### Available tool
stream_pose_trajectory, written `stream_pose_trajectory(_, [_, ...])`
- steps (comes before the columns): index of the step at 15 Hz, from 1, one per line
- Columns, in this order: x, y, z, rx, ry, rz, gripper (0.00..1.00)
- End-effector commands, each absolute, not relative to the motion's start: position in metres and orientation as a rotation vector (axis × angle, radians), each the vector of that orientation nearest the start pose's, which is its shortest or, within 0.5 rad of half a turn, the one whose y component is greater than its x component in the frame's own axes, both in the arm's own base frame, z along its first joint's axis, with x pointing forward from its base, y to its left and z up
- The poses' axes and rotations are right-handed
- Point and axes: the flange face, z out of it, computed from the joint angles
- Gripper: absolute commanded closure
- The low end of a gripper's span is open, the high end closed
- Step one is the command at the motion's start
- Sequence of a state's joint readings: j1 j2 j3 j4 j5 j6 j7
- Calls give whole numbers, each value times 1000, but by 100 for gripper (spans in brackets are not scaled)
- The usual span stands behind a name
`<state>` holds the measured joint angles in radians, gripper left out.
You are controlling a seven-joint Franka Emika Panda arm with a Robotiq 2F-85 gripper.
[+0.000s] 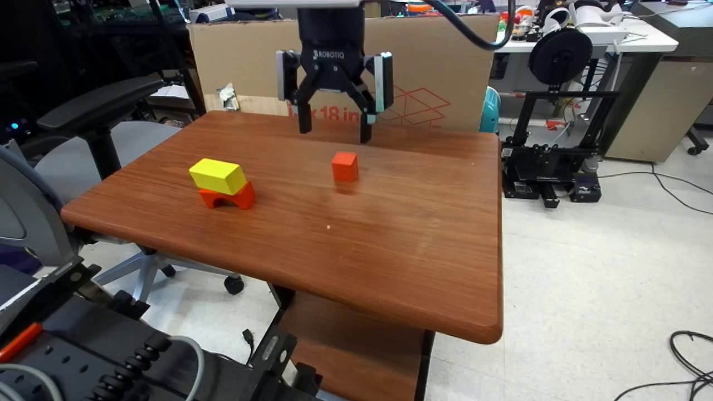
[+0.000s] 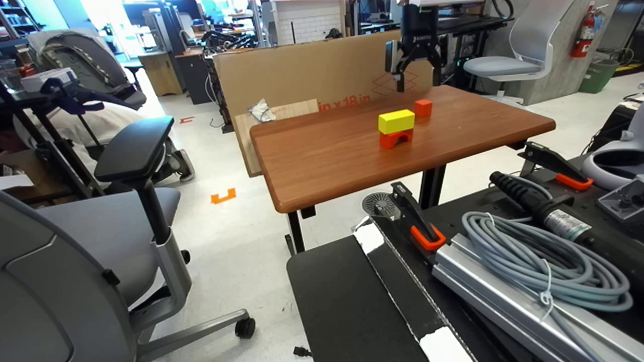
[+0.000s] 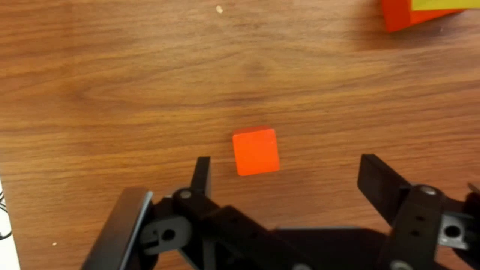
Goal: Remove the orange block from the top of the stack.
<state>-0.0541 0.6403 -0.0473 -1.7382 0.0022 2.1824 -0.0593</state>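
The orange block (image 1: 345, 167) is a small red-orange cube lying on the wooden table. It also shows in an exterior view (image 2: 423, 108) and in the wrist view (image 3: 257, 153). The stack is apart from it: a flat yellow block (image 1: 217, 176) rests on an orange arch block (image 1: 245, 196). In the wrist view only a corner of the yellow block (image 3: 444, 3) and arch (image 3: 397, 17) shows, at the top right. My gripper (image 1: 335, 127) is open and empty, above the table and the orange block. In the wrist view the cube appears between the fingertips (image 3: 285, 161), nearer the left one.
The wooden table (image 1: 390, 239) has a large cardboard sheet (image 1: 245, 55) standing along its far edge. A grey chair (image 1: 139, 139) stands beside the table. A black bench with clamps and coiled cable (image 2: 543, 271) is on the near side.
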Motion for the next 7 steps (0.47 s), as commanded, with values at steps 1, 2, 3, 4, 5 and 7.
stream_pose_trajectory(1, [605, -43, 251, -3185, 131, 181, 0])
stream_pose_trajectory(2, [595, -38, 264, -3200, 145, 128, 0])
stream_pose_trajectory(3, [626, -49, 236, -3171, 111, 215, 0])
stream_pose_trajectory(4, [618, -43, 249, -3181, 122, 181, 0])
stream_pose_trajectory(5, [611, -39, 259, -3184, 128, 160, 0])
stream_pose_trajectory(7, [602, -37, 265, -3184, 131, 156, 0])
